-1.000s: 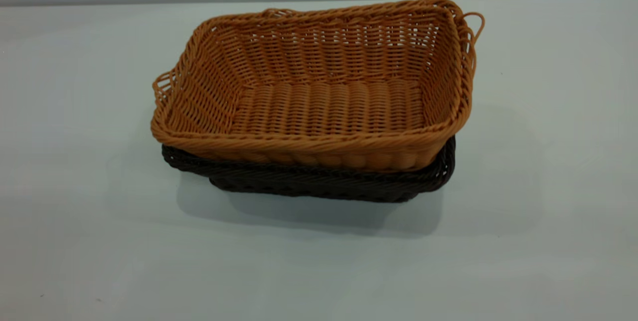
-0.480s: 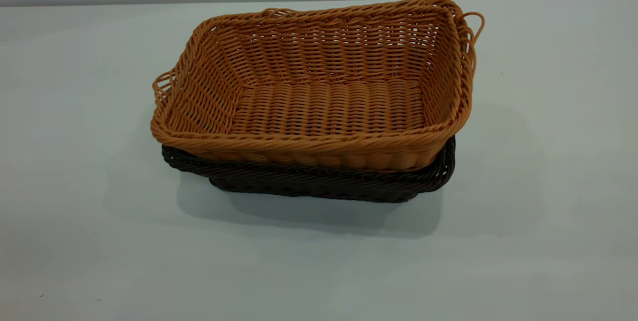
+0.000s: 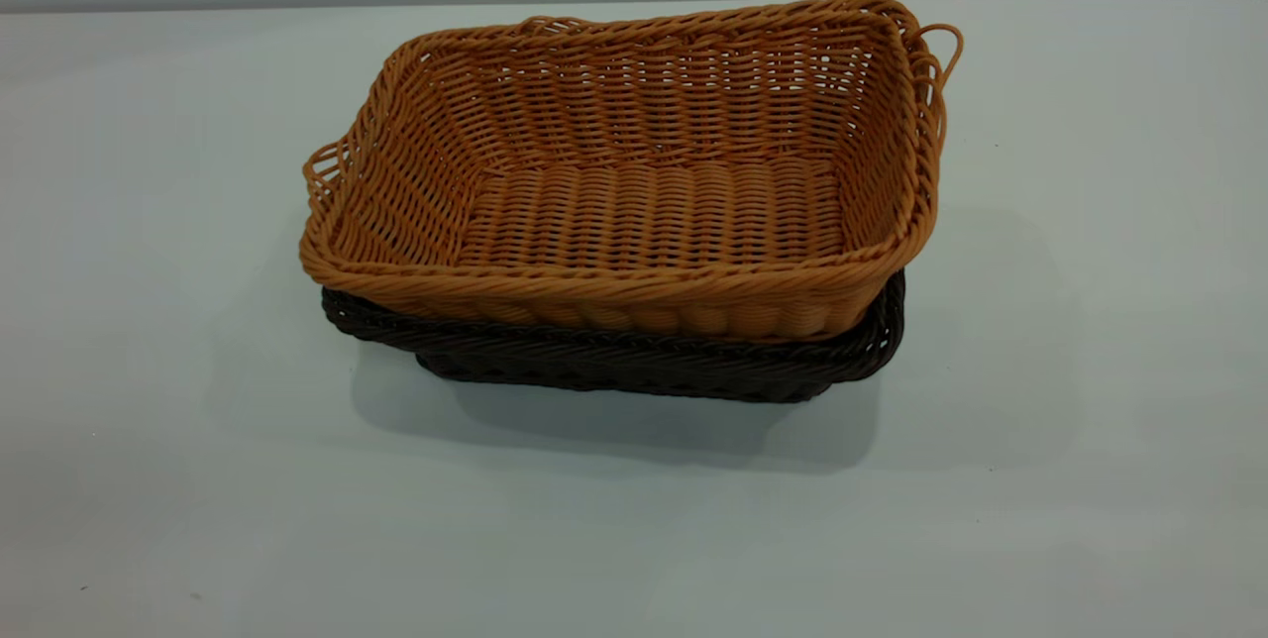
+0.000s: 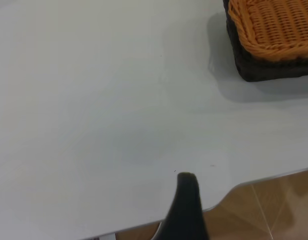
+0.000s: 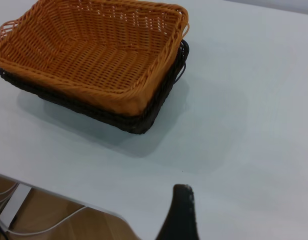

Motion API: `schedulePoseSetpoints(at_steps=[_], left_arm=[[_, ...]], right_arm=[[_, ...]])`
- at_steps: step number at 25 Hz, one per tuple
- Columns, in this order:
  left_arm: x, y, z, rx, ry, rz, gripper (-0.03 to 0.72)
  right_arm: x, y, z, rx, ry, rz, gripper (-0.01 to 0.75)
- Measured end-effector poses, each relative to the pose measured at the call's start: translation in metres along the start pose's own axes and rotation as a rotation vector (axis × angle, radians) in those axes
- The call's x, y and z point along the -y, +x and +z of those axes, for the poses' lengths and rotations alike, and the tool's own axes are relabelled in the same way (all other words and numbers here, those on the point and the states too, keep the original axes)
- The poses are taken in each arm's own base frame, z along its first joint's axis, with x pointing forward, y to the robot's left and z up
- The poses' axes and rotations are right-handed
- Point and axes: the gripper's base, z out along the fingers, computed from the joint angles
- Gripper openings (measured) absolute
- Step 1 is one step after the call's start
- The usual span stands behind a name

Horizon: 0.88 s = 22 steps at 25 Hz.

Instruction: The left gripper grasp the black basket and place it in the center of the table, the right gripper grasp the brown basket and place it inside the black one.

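The brown basket [image 3: 634,172] sits nested inside the black basket [image 3: 634,366] at the middle of the table [image 3: 149,371], tilted a little, its right end raised. Only the black basket's rim and lower wall show beneath it. Neither gripper shows in the exterior view. In the left wrist view my left gripper [image 4: 241,210] hangs over the table's edge, well away from the stacked baskets [image 4: 274,35]; one dark finger [image 4: 186,205] shows. In the right wrist view my right gripper [image 5: 219,210] is also back near the table's edge, apart from the baskets [image 5: 94,55]; one finger [image 5: 181,215] shows. Both are empty.
The table's edge and brown floor [image 4: 274,210] show in the left wrist view. Cables and a white box [image 5: 14,210] lie below the table's edge in the right wrist view.
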Motion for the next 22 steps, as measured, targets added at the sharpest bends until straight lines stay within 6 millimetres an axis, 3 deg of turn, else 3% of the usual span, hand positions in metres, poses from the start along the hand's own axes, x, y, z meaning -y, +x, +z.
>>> schedulePoseSetpoints(at_steps=[22], left_arm=[[-0.0015,0.0013,-0.0024,0.022,-0.167,-0.131,0.579]], right_arm=[[0.0,-0.0002,0.0,0.002,0.0,0.001,0.582]])
